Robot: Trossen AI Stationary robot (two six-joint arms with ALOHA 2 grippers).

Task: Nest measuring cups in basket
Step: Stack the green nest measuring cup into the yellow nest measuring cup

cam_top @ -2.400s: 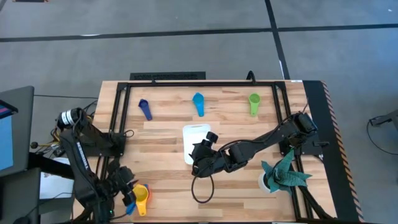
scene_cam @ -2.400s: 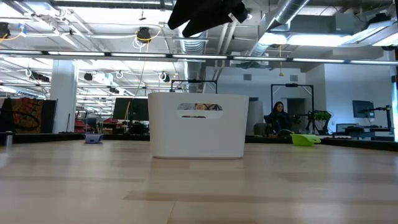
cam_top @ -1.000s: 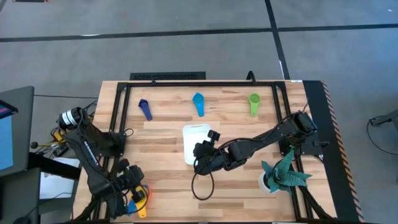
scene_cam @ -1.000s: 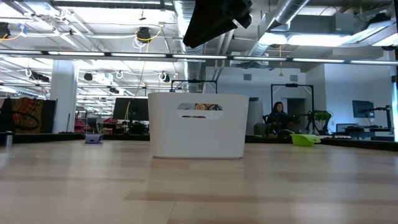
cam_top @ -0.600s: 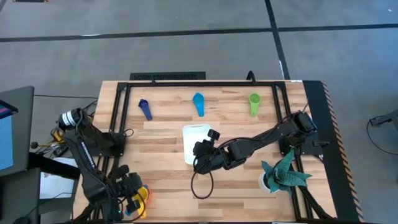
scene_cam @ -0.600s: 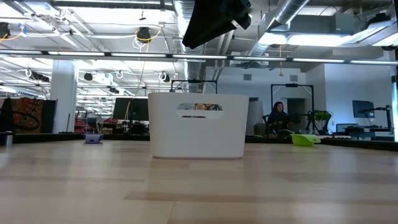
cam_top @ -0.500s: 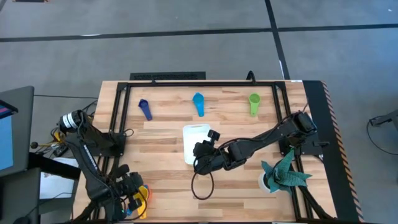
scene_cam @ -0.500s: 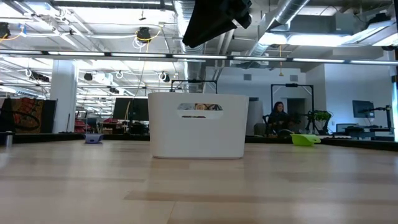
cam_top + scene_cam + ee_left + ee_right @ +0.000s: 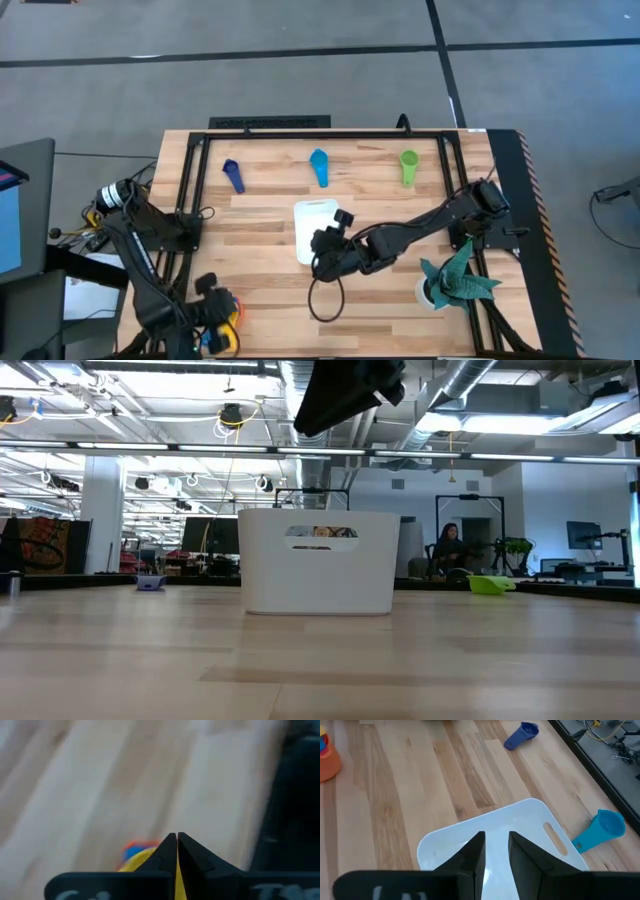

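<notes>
The white basket stands mid-table, its handle slot showing in the right wrist view. My right gripper hovers open just above the basket's near end, with nothing between its fingers. Along the far side lie a dark blue cup, a light blue cup and a green cup. At the near left corner my left gripper is shut above a nested stack of yellow, orange and blue cups. My left gripper holds nothing; the yellow cup shows behind its two shut fingers. The yellow bowl, with blue and orange showing at it, lies just beyond the fingertips.
A teal folded-paper plant stands at the near right. A black cable loop hangs below my right arm. A dark frame runs along the table's far and side edges. Bare wood lies between basket and stack.
My left arm has swung a little toward the table's near edge and its gripper has turned at the near left corner, now shut above the cup stack. My right gripper has kept still above the basket.
</notes>
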